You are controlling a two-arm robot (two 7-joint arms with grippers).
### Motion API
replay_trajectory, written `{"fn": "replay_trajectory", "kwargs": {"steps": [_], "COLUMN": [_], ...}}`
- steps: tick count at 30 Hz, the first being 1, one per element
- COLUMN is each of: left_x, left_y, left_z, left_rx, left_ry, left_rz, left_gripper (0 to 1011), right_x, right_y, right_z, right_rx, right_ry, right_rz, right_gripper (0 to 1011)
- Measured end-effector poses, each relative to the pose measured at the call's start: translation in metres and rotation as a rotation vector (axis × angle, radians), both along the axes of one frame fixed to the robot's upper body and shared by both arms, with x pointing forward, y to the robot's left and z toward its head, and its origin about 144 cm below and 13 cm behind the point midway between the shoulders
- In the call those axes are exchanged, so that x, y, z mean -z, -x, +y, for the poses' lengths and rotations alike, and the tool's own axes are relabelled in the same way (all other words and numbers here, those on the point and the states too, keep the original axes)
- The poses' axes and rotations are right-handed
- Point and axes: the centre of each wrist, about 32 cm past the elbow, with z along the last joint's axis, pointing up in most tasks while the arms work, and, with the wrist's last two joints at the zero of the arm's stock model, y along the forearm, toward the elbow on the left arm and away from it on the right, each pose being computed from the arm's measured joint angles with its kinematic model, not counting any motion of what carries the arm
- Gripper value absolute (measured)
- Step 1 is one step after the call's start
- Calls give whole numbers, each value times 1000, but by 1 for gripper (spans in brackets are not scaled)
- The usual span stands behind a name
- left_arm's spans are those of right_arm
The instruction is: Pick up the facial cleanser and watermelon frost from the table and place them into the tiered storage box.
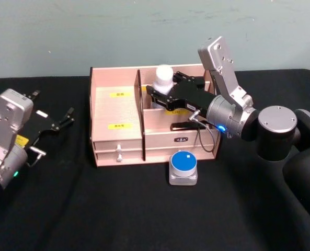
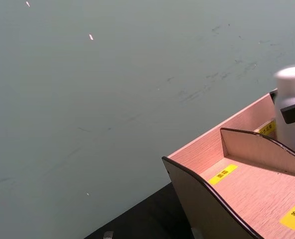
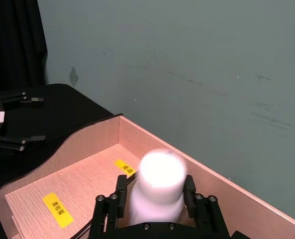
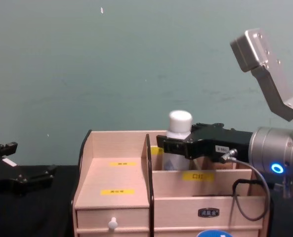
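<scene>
The facial cleanser, a white bottle with a rounded cap, is upright in the rear right compartment of the tiered storage box. My right gripper is opening around its body just below the cap, and the bottle's base is hidden behind the compartment wall. From the chest view, the facial cleanser rises above the right gripper. The watermelon frost, a squat jar with a blue lid, sits on the table just in front of the box's right half. Far left, my left gripper rests open and empty.
A black cloth covers the table, and a grey-green wall stands close behind the box. The box's left tiers carry yellow labels, with a white-knobbed drawer below. The right arm's cable hangs before the front right compartment.
</scene>
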Motion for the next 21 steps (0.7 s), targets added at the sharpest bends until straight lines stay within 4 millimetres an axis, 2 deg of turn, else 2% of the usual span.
{"fn": "replay_trajectory", "kwargs": {"steps": [10,13,21], "left_x": [0,0,0], "left_y": [0,0,0], "left_z": [0,0,0], "left_rx": [0,0,0], "left_ry": [0,0,0], "left_rz": [0,0,0], "left_gripper": [1010,1010,1010], "right_x": [0,-2,-15], "right_y": [0,1,8], "right_z": [0,-1,-7], "right_rx": [1,1,-3], "right_ry": [-1,0,21], "right_rz": [-2,-6,-17], "right_gripper": [964,1002,1002]}}
